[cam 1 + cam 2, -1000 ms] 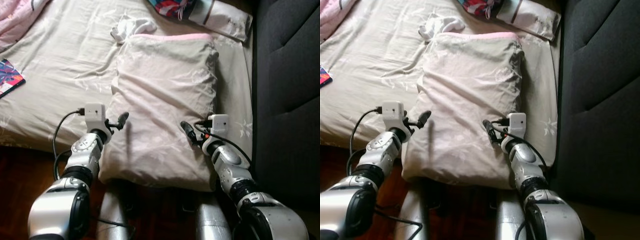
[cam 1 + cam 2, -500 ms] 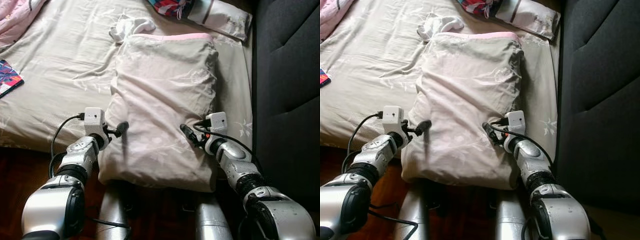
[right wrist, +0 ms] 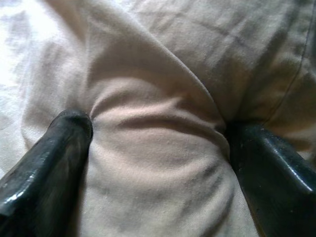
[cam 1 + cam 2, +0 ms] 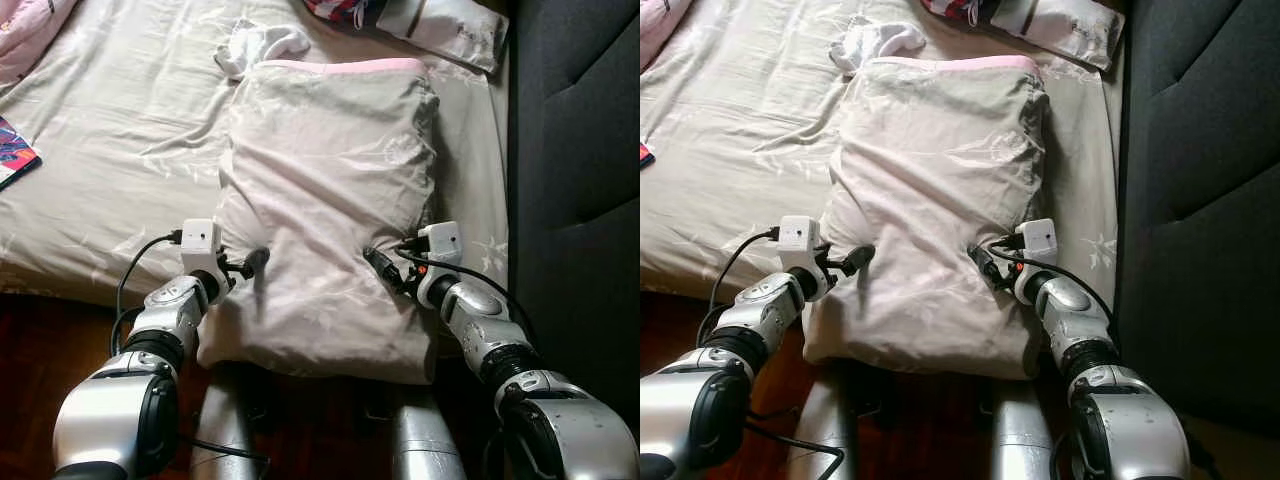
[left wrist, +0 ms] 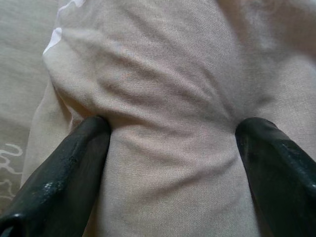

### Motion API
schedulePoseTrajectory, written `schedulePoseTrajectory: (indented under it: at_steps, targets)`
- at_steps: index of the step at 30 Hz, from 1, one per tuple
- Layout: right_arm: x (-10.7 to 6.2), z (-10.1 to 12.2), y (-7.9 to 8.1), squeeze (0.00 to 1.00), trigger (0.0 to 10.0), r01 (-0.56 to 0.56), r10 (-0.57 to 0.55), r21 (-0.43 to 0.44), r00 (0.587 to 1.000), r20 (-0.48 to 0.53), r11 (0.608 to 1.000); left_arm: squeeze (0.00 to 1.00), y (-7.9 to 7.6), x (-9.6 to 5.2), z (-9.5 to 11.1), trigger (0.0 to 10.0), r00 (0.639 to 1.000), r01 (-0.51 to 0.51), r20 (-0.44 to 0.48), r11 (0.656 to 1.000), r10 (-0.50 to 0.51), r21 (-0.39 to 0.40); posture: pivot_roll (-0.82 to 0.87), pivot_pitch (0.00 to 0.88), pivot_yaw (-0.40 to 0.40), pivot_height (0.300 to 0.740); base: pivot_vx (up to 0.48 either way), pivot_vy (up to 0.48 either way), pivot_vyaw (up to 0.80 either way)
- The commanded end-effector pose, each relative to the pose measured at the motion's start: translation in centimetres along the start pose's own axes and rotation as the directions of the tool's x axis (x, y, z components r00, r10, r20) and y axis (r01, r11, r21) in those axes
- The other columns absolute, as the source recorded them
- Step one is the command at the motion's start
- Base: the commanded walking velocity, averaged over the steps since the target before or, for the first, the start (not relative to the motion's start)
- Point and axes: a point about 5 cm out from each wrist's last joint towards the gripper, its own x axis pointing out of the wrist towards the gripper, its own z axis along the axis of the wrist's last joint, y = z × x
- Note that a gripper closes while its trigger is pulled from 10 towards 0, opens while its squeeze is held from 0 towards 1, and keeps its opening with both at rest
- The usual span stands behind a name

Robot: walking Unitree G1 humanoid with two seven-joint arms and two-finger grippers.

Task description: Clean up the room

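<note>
A large beige pillow [image 4: 330, 190] with a pink far edge lies on the bed, and its near end overhangs the bed's edge. My left gripper [image 4: 252, 265] presses into the pillow's near left side. In the left wrist view its fingers [image 5: 69, 163] stand wide apart, open, with pillow fabric bulging between them. My right gripper [image 4: 378, 265] presses into the near right side. It is open too, and in the right wrist view cloth is bunched between its fingers [image 3: 54, 153].
The bed sheet [image 4: 110, 130] stretches to the left, with a book [image 4: 12, 165] at its left edge. A crumpled white cloth [image 4: 262, 42] and a white package [image 4: 445, 25] lie beyond the pillow. A dark padded panel [image 4: 575, 150] runs along the right. Below the bed's edge is dark floor [image 4: 40, 350].
My left gripper has moved in to the right, against the pillow's left side. The right gripper has stayed on the pillow. The view has shifted slightly.
</note>
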Motion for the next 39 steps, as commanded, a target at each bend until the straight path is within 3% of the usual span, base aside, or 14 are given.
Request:
schedulePoseTrajectory:
  at_steps: [1, 7, 12, 15, 24, 31, 32, 33, 34, 35, 36, 39]
  targets:
    - [-0.8, -2.2, -1.0, 0.00, 10.0, 0.061, -0.058, 0.032, 0.994, -0.088, 0.998, 0.00, -0.7, -0.3, -3.0, 10.0, 0.993, 0.026, -0.112, 0.999, -0.029, -0.033, -0.10, 0.627, -0.052, 0.636, 0.000, 0.000, 0.00]
    - [-1.3, -4.0, -1.4, 0.00, 10.0, 0.112, -0.108, 0.008, 0.972, -0.209, 0.994, 0.00, -1.1, -0.1, -2.7, 10.0, 0.993, 0.041, -0.107, 0.999, -0.044, -0.031, -0.09, 0.625, -0.046, 0.636, 0.000, 0.000, 0.00]
    - [-1.4, -5.5, -0.3, 0.00, 10.0, 0.055, -0.029, 0.085, 0.962, -0.273, 0.995, 0.00, -1.0, -0.2, -2.7, 10.0, 0.993, 0.053, -0.104, 0.998, -0.057, -0.039, -0.08, 0.612, -0.043, 0.636, 0.000, 0.000, 0.00]
    - [-1.3, -6.6, 1.1, 0.00, 10.0, -0.018, 0.061, 0.143, 0.950, -0.307, 0.990, 0.00, -0.9, -0.4, -3.4, 10.0, 0.990, 0.065, -0.126, 0.997, -0.070, -0.041, -0.08, 0.608, -0.039, 0.636, 0.000, 0.000, 0.00]
    - [-1.2, -7.8, 3.2, 0.00, 10.0, -0.164, 0.205, 0.143, 0.910, -0.360, 0.976, 0.00, -1.8, -0.4, -4.5, 10.0, 0.985, 0.081, -0.144, 0.994, -0.090, -0.067, -0.09, 0.602, -0.045, 0.636, 0.000, 0.000, 0.00]
    - [-1.3, -8.2, 3.6, 0.00, 10.0, -0.183, 0.228, 0.154, 0.902, -0.367, 0.971, 0.00, -2.1, -0.5, -5.3, 9.8, 0.983, 0.069, -0.168, 0.996, -0.078, -0.063, -0.09, 0.600, -0.047, 0.636, 0.000, 0.000, 0.00]
    - [-1.3, -8.2, 3.7, 0.00, 10.0, -0.191, 0.237, 0.156, 0.898, -0.370, 0.969, 0.00, -2.1, -0.5, -5.5, 3.6, 0.982, 0.052, -0.178, 0.997, -0.062, -0.060, -0.09, 0.602, -0.048, 0.636, 0.000, 0.000, 0.00]
    - [-1.3, -8.3, 3.8, 0.00, 10.0, -0.196, 0.242, 0.158, 0.897, -0.371, 0.968, 0.00, -2.1, -0.5, -5.5, 2.0, 0.982, 0.047, -0.181, 0.997, -0.057, -0.058, -0.09, 0.603, -0.048, 0.636, 0.000, 0.000, 0.00]
    - [-1.3, -8.3, 3.9, 0.00, 5.3, -0.204, 0.250, 0.161, 0.894, -0.371, 0.966, 0.00, -2.1, -0.5, -5.6, 0.0, 0.982, 0.045, -0.182, 0.997, -0.055, -0.058, -0.09, 0.603, -0.048, 0.636, 0.000, 0.000, 0.00]
    - [-1.2, -8.3, 4.0, 0.00, 0.5, -0.206, 0.253, 0.162, 0.894, -0.371, 0.965, 0.00, -2.1, -0.5, -5.6, 0.0, 0.982, 0.046, -0.181, 0.997, -0.056, -0.059, -0.09, 0.603, -0.048, 0.636, 0.000, 0.000, 0.00]
    - [-1.3, -8.4, 4.0, 0.00, 0.0, -0.210, 0.256, 0.162, 0.891, -0.374, 0.964, 0.00, -2.1, -0.5, -5.6, 0.0, 0.982, 0.047, -0.181, 0.997, -0.057, -0.060, -0.09, 0.603, -0.049, 0.636, 0.000, 0.000, 0.00]
    - [-1.3, -8.6, 4.1, 0.00, 0.0, -0.218, 0.262, 0.152, 0.884, -0.387, 0.964, 0.00, -2.2, -0.5, -5.6, 0.0, 0.982, 0.048, -0.180, 0.997, -0.058, -0.060, -0.09, 0.603, -0.047, 0.636, 0.000, 0.000, 0.00]
